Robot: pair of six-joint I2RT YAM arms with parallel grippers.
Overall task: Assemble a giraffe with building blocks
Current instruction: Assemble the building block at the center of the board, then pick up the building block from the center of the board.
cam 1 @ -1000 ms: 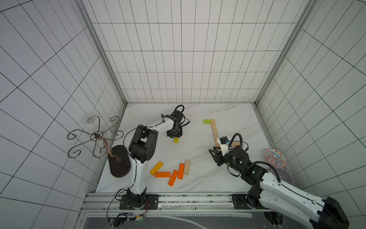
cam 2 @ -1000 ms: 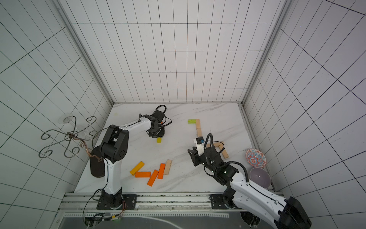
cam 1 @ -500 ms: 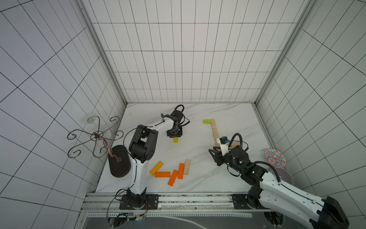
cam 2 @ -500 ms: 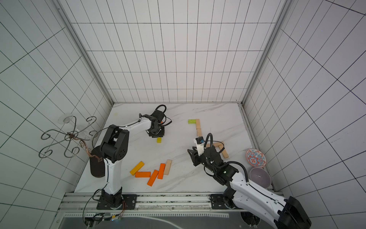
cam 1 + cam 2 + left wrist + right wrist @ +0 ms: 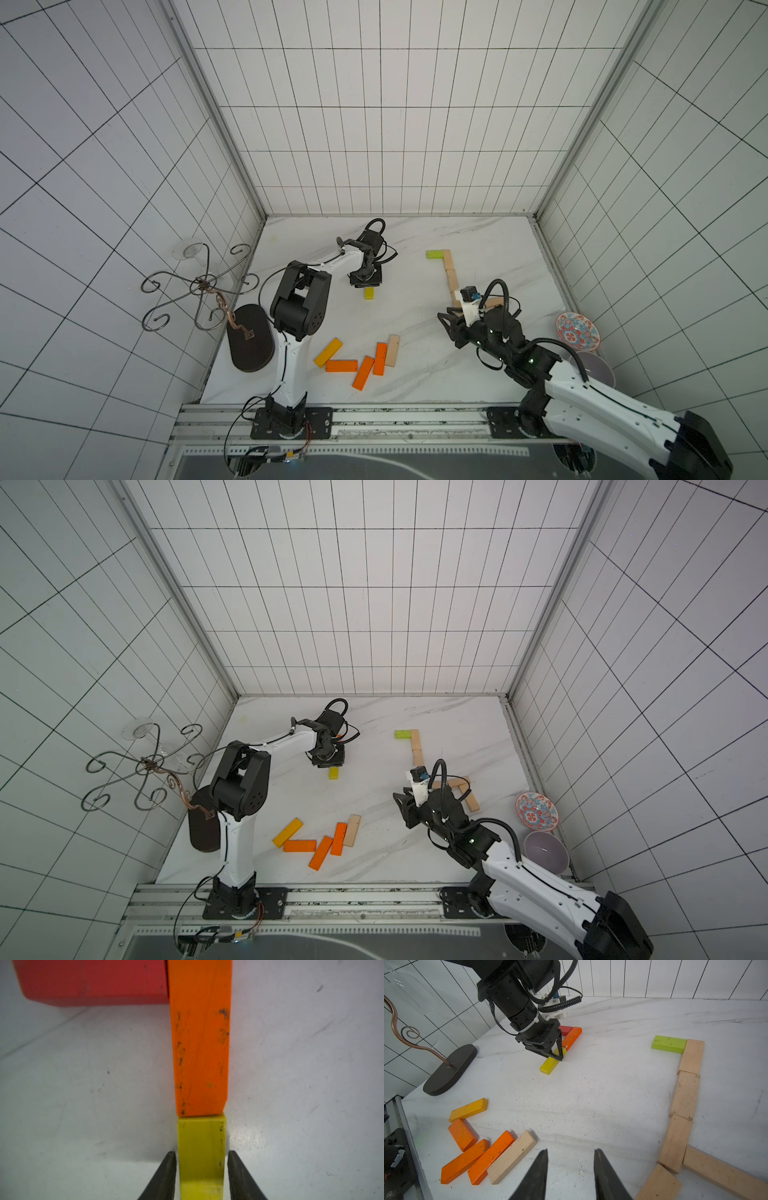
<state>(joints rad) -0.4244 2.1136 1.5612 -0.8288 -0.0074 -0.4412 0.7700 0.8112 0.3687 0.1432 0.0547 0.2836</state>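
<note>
toward the far left of the marble table [image 5: 415, 386], a small yellow block [image 5: 200, 1142] lies flat, scuffed with dark specks along one edge. its far end butts squarely against an orange block [image 5: 200, 1043] of the same width, also scuffed. a red block [image 5: 93, 980] sits against one side of the orange one's other end. in both top views only the near end of the yellow block [image 5: 369, 293] [image 5: 333, 773] shows from under the arm.

the left gripper [image 5: 201, 1153] points down over the yellow block. its black fingers flank the block with a thin strip of table showing on each side, so the jaws are narrowly parted and hold nothing.

the right gripper [image 5: 571, 1150] hovers above bare table at the near right. its jaws are apart with nothing between them.

to its right runs a line of plain wood blocks [image 5: 685, 1095], capped at the far end by a green block [image 5: 668, 1044], with more plain blocks branching off at the near end.

a broad stretch of bare marble separates the yellow block from that line. more bare marble lies between the yellow block and the loose pile [image 5: 361, 361] of orange, amber and plain blocks near the front.

a dark oval stand base [image 5: 249, 343] sits at the table's left edge. two bowls [image 5: 577, 334] stand at the right edge.
</note>
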